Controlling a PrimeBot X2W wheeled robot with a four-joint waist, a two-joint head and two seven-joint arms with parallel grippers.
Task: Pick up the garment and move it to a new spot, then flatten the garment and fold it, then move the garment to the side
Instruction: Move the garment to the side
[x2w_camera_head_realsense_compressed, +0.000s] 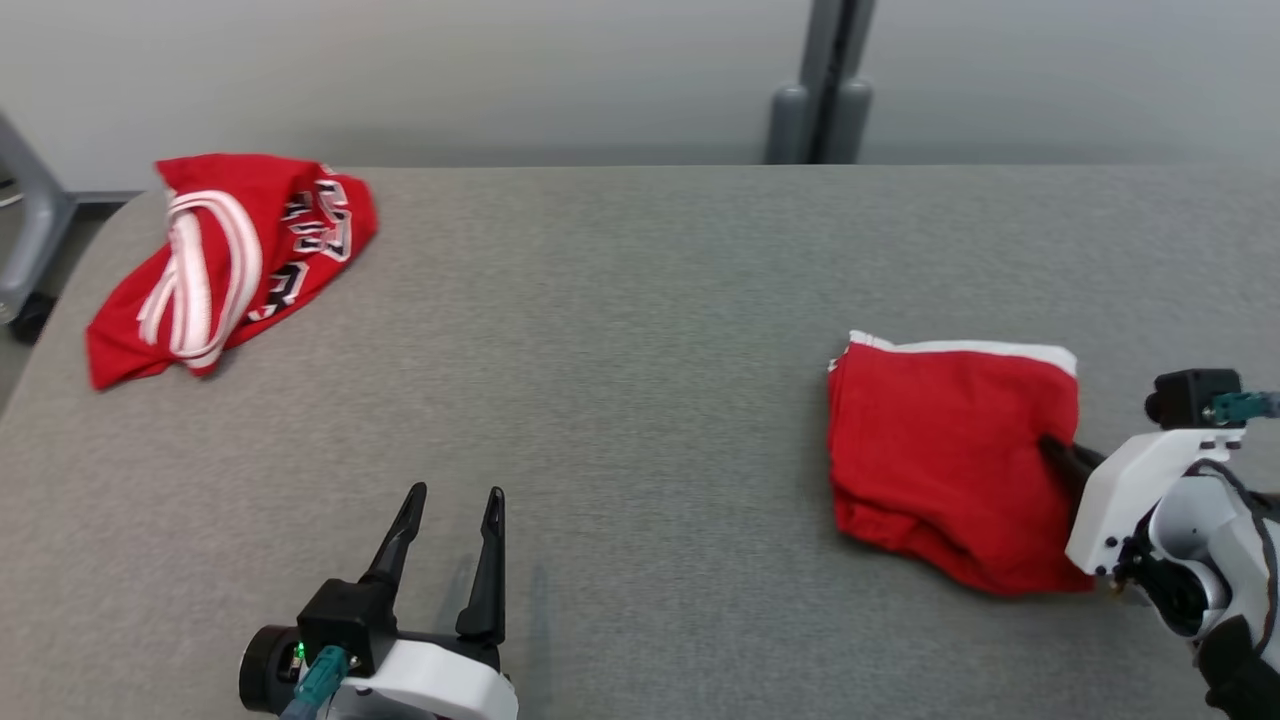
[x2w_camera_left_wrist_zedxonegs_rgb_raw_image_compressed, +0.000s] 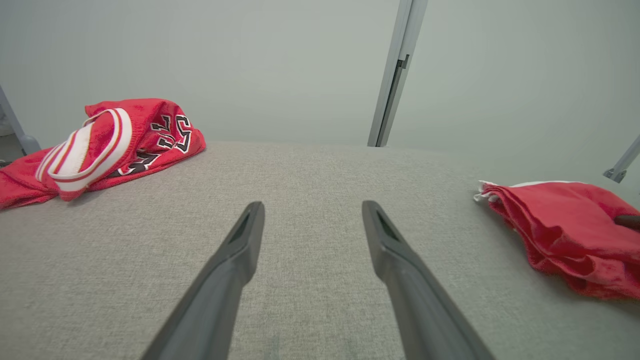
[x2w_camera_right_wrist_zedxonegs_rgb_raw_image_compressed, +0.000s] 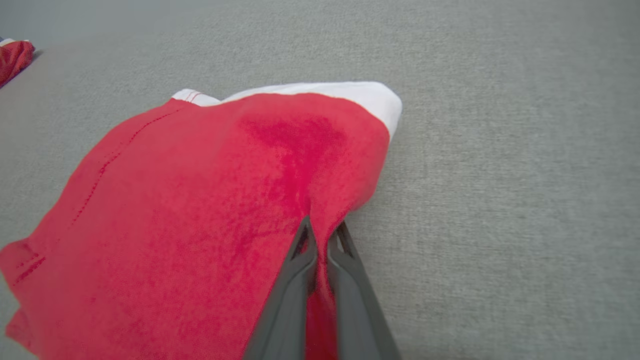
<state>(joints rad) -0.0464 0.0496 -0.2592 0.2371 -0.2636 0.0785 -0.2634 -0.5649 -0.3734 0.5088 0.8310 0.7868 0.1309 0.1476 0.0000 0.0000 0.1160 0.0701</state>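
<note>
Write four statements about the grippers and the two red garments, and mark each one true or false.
1. The right gripper is shut on the folded red garment. True.
2. The left gripper holds the lettered jersey. False: it stands open over the table, apart from the jersey.
3. The lettered jersey lies at the table's far left. True.
4. The folded red garment's band is blue. False: it is white.

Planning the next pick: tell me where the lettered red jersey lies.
In the head view, the lettered red jersey lies crumpled at the table's far left corner, beyond the left gripper, far from the folded red garment.
</note>
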